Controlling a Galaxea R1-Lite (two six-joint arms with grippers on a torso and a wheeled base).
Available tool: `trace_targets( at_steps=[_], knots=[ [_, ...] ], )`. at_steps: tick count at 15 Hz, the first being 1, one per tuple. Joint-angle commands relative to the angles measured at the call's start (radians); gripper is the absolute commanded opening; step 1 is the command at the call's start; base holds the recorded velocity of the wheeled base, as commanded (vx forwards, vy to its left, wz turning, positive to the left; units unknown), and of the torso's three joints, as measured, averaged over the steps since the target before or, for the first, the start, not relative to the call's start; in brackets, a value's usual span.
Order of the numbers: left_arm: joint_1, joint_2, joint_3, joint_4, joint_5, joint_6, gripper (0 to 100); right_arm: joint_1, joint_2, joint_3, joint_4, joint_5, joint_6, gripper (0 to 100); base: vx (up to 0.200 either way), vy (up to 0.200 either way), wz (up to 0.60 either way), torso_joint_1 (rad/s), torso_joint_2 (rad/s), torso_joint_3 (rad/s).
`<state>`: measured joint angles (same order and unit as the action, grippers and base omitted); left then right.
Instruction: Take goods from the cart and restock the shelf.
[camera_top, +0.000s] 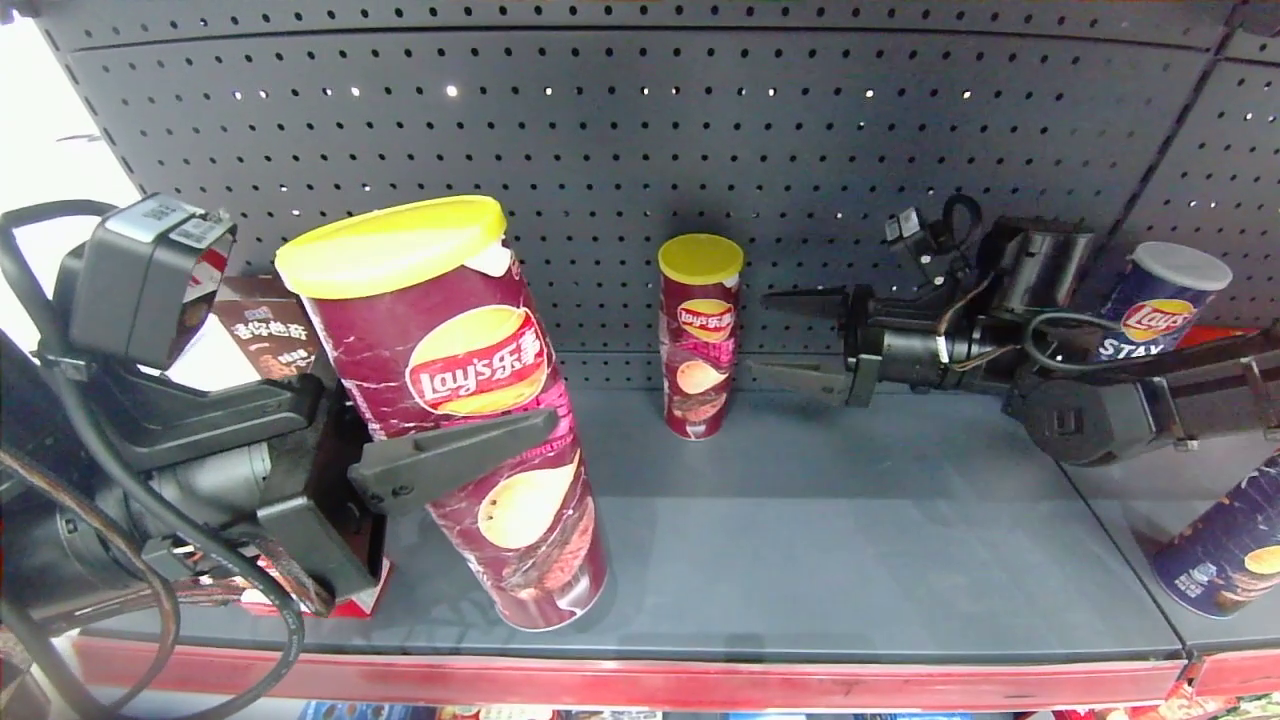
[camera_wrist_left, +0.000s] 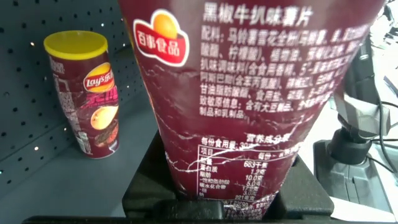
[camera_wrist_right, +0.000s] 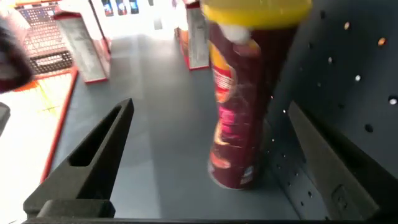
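Observation:
My left gripper (camera_top: 455, 450) is shut on a large maroon chip can (camera_top: 460, 400) with a yellow lid. The can leans, with its base near the front edge of the grey shelf (camera_top: 820, 540). In the left wrist view this can (camera_wrist_left: 249, 93) rises from between the left gripper's (camera_wrist_left: 230, 208) fingers. A second, identical can (camera_top: 698, 335) stands upright at the back of the shelf against the pegboard. My right gripper (camera_top: 792, 338) is open just to its right, fingers pointing at it without touching. In the right wrist view the standing can (camera_wrist_right: 242, 106) lies ahead of the open right gripper (camera_wrist_right: 210, 109).
A brown box (camera_top: 265, 335) sits behind my left arm. Two blue cans are on the neighbouring shelf to the right, both upright (camera_top: 1160, 300). A red strip (camera_top: 640, 682) edges the shelf front. Between the two maroon cans the shelf is bare.

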<state>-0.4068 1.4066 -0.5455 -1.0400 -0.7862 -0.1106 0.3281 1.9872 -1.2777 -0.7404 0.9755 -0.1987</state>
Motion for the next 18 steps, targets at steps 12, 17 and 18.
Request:
trace_targets(
  at_steps=[12,17,18],
  knots=[
    [0.025,-0.005,0.035,-0.012,0.001,0.0,0,-0.003,0.26,-0.163,-0.013,0.002,0.002,100,0.0,0.0,0.0,0.0,0.0,0.0],
    [0.039,-0.003,0.036,-0.012,0.001,0.002,0,0.022,0.341,-0.266,-0.01,0.002,0.021,100,0.0,0.0,0.0,0.0,0.0,0.0],
    [0.039,-0.003,0.038,-0.012,0.001,0.0,0,0.023,0.358,-0.289,-0.011,0.002,0.021,100,0.0,0.0,0.0,0.0,0.0,0.0]
  ],
)
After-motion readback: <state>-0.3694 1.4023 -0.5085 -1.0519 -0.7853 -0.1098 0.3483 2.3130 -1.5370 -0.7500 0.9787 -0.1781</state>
